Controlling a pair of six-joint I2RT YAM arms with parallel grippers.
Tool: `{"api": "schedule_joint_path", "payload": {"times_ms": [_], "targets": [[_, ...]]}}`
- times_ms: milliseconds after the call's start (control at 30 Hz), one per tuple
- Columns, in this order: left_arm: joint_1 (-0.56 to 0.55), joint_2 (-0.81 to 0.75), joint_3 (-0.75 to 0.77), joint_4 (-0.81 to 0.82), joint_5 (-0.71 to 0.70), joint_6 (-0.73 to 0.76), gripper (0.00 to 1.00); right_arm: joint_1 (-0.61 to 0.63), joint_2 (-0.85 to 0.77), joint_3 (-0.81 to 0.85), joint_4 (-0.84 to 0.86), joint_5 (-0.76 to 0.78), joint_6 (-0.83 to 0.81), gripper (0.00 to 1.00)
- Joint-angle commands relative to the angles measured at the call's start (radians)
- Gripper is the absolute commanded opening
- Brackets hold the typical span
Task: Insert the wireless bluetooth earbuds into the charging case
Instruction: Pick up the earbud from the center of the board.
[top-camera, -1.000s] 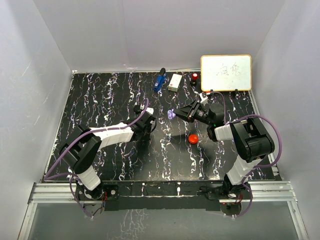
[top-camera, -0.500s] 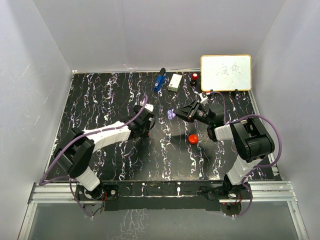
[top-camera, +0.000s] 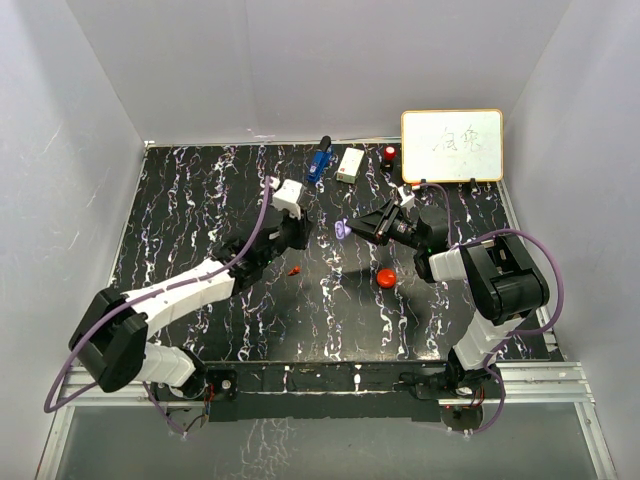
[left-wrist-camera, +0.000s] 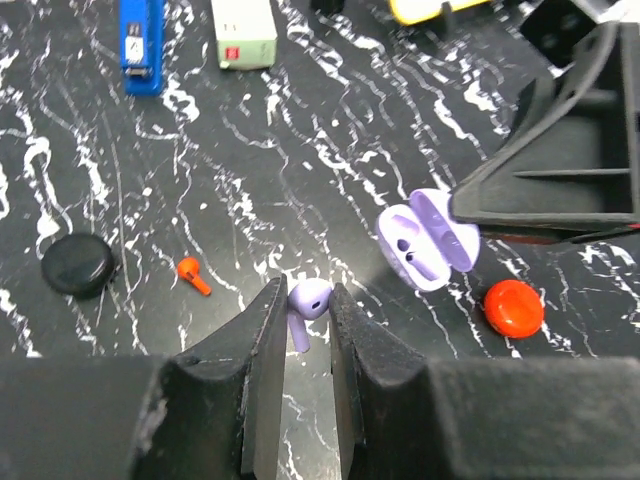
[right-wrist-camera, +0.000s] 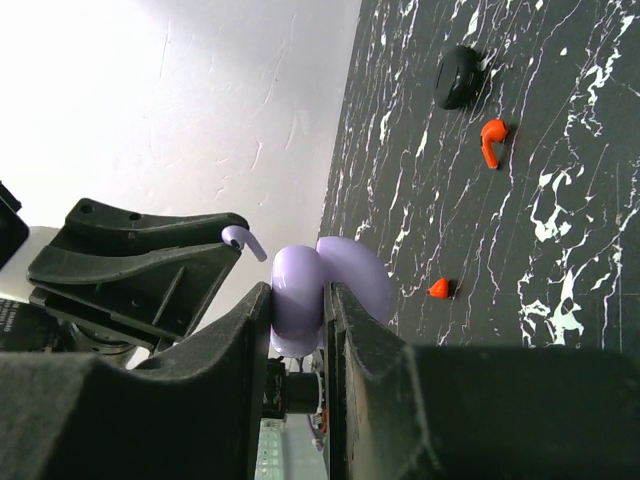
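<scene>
Marbled tabletop (left-wrist-camera: 330, 170); left jaws pinch purple earbud (left-wrist-camera: 310, 298) near open case (left-wrist-camera: 422, 250).

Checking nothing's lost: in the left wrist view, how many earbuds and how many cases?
Earbuds: 2 (purple stemmed plastic earbud, red stemmed plastic earbud)
Cases: 3 (open purple plastic case, round red puck case, round black puck case)
Total: 5

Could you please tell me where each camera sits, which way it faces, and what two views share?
Top external: above and behind the robot, looking down on the table; left arm and right arm show whole.
Left wrist: on the left arm, looking down and away; left claw shut on the purple earbud.
Right wrist: on the right arm, looking sideways toward a wall; right claw shut on the purple case.
Shared: both wrist views show the purple case and purple earbud.
</scene>
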Motion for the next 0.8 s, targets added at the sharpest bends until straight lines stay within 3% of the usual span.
{"api": "schedule_joint_path", "payload": {"times_ms": [0,267,533,767], "targets": [[0.023,-0.056,-0.095,0.341,0.15,0.056,0.0,0.004,-0.011,0.041,0.007,-0.026,0.03,0.0],[0.036,0.001,-0.228,0.788,0.299,0.087,0.0,0.012,-0.027,0.054,-0.037,-0.038,0.05,0.0],[0.071,0.122,-0.24,1.045,0.467,0.068,0.0,0.013,-0.024,0.058,-0.02,-0.062,0.091,0.0],[0.149,0.222,-0.261,1.297,0.636,-0.038,0.0,0.014,-0.013,0.06,0.039,-0.11,0.145,0.0]]}}
